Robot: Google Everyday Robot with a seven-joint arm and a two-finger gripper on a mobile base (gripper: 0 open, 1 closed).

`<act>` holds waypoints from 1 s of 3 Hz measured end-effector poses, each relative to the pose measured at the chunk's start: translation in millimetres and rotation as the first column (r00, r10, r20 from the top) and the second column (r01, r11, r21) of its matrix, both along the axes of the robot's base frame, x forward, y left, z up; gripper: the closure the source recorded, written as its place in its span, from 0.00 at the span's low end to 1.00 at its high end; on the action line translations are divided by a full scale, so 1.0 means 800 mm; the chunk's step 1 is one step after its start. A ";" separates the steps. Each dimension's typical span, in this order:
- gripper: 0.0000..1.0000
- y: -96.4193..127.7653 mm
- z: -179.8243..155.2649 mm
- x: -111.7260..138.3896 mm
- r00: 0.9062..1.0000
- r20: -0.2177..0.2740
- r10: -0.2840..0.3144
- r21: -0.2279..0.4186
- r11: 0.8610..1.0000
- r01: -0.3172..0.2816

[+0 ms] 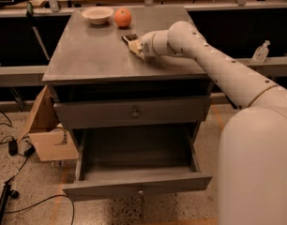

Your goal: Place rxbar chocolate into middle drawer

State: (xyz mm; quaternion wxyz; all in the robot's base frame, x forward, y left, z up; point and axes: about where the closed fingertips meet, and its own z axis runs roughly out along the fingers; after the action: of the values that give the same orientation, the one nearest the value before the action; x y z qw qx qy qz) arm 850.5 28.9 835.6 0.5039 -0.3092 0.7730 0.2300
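The rxbar chocolate (130, 38), a small black flat bar, lies on the cabinet top just below the orange. My gripper (135, 47) sits low over the cabinet top, right at the bar's near edge, and the white arm reaches in from the right. Whether it touches or grips the bar is not visible. The middle drawer (134, 156) is pulled out wide below, and nothing lies inside it. Its grey front carries a small round knob (140, 191).
An orange (123, 17) and a white bowl (97, 14) stand at the back of the grey cabinet top (87, 50). The upper knobbed drawer (134, 112) is closed. A cardboard box (47, 135) and cables lie on the floor at the left. My white base fills the lower right.
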 end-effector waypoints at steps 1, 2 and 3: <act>1.00 0.000 0.000 0.000 1.000 0.000 0.000 0.000 1.000 0.000; 1.00 0.000 0.000 0.000 1.000 0.000 0.000 0.000 1.000 0.000; 1.00 0.000 0.000 0.000 1.000 0.000 0.000 0.000 1.000 0.000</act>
State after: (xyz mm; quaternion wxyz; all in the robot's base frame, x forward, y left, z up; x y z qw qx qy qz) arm 850.4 29.1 835.8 0.5038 -0.3093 0.7730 0.2300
